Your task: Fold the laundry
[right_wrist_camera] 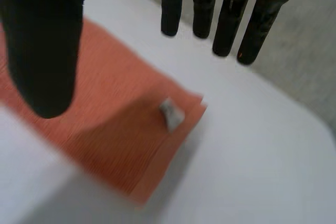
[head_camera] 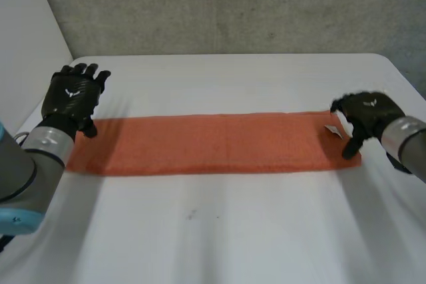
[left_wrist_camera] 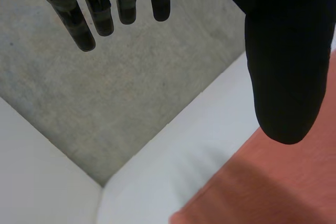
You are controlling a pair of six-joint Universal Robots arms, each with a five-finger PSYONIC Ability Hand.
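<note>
A long orange towel point(head_camera: 213, 143) lies flat across the white table point(head_camera: 219, 231) as a narrow band, with a small white tag point(head_camera: 332, 130) near its right end. My left hand point(head_camera: 72, 94) hovers above the towel's left end, fingers point(left_wrist_camera: 86, 22) straight and spread, thumb point(left_wrist_camera: 283, 61) apart, holding nothing. My right hand point(head_camera: 365, 116) is over the right end, its fingers point(right_wrist_camera: 226, 19) straight and off the cloth, thumb point(right_wrist_camera: 44, 45) above the towel point(right_wrist_camera: 105, 129). The tag point(right_wrist_camera: 171, 113) shows between the right fingertips and thumb. The towel's left corner point(left_wrist_camera: 252, 187) lies below the left thumb.
A grey concrete wall point(head_camera: 233, 4) rises behind the table's far edge, and a white panel point(head_camera: 23, 44) stands at the left. The table's right edge point(head_camera: 406, 78) runs close to my right hand. Bare table surface spreads in front of the towel.
</note>
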